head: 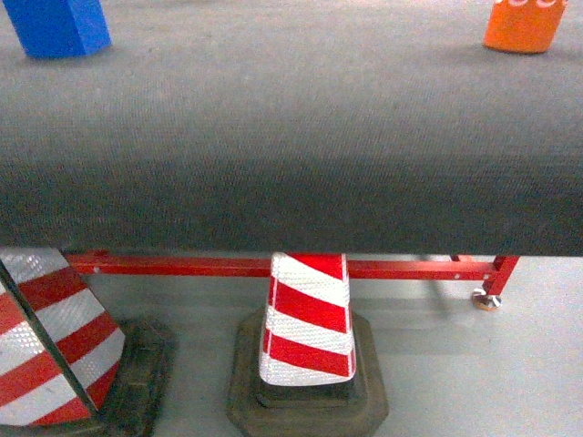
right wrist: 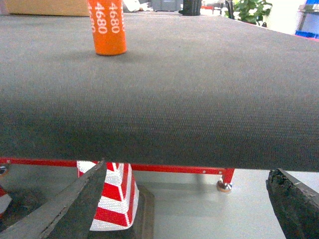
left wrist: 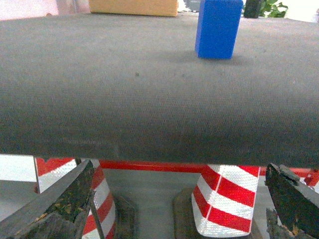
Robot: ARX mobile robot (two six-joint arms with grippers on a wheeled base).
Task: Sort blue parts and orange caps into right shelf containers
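- Dark grey cloth covers a big table (head: 291, 137) that fills most of the head view, and pale floor shows under it
- At the top left of that view a blue part (head: 56, 25) stands on the cloth, and at the top right an orange cap (head: 521, 25) stands well apart from it
- Under the table runs a red bar (head: 182, 266), with a red foot (head: 492, 287) at the right; one red and white striped cone (head: 308, 319) sits in the middle on a dark base, and another cone (head: 50, 337) sits at the left
- No claw shows in the head view
- From the left wrist view, the same grey cloth stretches away, and the blue part (left wrist: 218, 28) stands upright on it, far from the near edge; a tan box (left wrist: 133, 7) lies behind it
- Low in this view are the left claw (left wrist: 169, 209) fingers (left wrist: 60, 206), dark and scuffed, spread wide apart with nothing between them, down below the table edge
- From the right wrist view, the orange cap (right wrist: 106, 27) stands upright on the cloth at the top left, with pale numbers on its side; a green plant (right wrist: 251, 10) is far behind
- Fingers (right wrist: 70, 206) of the right claw (right wrist: 184, 204) sit low in the corners, spread wide, holding nothing
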